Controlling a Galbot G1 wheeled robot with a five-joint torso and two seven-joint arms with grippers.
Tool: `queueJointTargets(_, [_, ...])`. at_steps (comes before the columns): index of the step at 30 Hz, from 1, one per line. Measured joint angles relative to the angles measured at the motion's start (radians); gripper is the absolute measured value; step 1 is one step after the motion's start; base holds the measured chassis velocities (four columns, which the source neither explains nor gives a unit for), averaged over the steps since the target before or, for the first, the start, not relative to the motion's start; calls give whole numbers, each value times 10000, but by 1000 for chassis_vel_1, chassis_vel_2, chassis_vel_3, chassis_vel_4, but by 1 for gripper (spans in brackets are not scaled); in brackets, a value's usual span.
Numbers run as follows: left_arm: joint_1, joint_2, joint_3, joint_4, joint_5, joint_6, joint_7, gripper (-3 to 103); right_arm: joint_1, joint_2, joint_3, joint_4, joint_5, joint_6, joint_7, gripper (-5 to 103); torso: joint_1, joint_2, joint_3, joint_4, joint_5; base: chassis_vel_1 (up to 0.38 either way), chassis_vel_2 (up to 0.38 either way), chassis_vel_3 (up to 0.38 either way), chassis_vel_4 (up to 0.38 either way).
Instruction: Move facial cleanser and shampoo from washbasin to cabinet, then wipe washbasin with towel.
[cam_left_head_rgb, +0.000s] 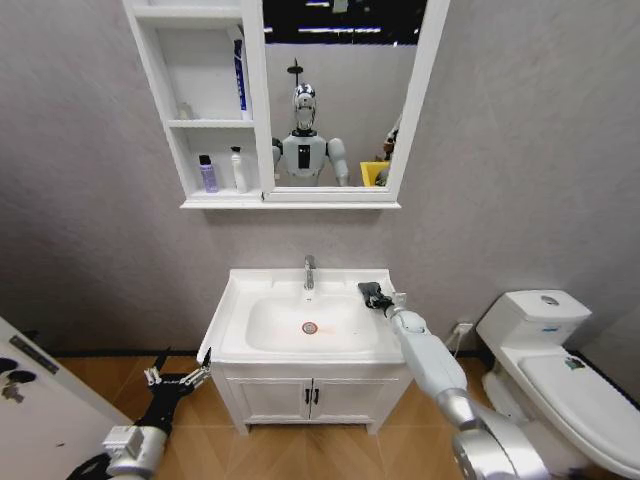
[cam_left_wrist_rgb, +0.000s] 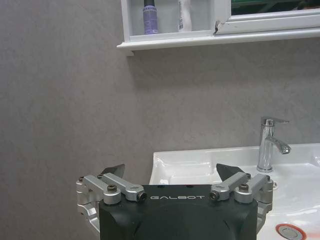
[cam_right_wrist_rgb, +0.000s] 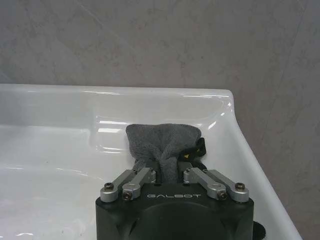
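Right gripper (cam_left_head_rgb: 375, 296) sits over the back right corner of the washbasin (cam_left_head_rgb: 235, 335), arm stretched forward from the lower right. Its fingers are pinched together on the towel (cam_right_wrist_rgb: 162, 141), a grey bunched cloth that fans out ahead of the fingertips and rests on the basin's flat ledge, near the back rim (the wrist view shows the cloth squeezed into a narrow neck between the fingers).

Left gripper (cam_left_head_rgb: 178, 377) hangs low beside the vanity (cam_left_head_rgb: 310, 398), off the basin's left front corner, fingers spread wide with nothing between them.

Chrome tap (cam_left_head_rgb: 309, 271) stands at the back centre of the basin; red-ringed drain (cam_left_head_rgb: 310, 327) lies in the bowl.

Cabinet (cam_left_head_rgb: 205, 110) is on the wall upper left, joined to the mirror (cam_left_head_rgb: 340, 90). Lower shelf carries a purple bottle (cam_left_head_rgb: 208, 174) and a white bottle (cam_left_head_rgb: 238, 169), side by side. A blue-and-white tube (cam_left_head_rgb: 240, 78) stands on the shelf above.
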Motion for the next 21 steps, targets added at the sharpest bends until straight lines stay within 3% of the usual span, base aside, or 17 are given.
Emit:
queueJointTargets(7, [0, 0, 0, 1, 0, 0, 0, 100, -71, -38, 57, 182, -61, 3, -31, 2, 1, 0, 0, -1, 2, 0, 0, 0, 0])
queueJointTargets(13, [0, 0, 0, 1, -1, 0, 0, 100, -437, -122, 84, 922, 267, -152, 58, 2, 2, 0, 1, -2, 1, 0, 0, 0, 0])
queueJointTargets(17, [0, 0, -1, 2, 0, 0, -4, 100, -1404, -206, -284, 3220, 1591, -817, 512, 2, 2, 0, 0, -2, -1, 0, 0, 0, 0])
queueJointTargets(21, [0, 0, 0, 3, -1, 1, -6, 100, -2065, -145, -801, 4925, 2109, -1289, 1113, 2, -1, 1, -2, 2, -7, 0, 0, 0, 0])
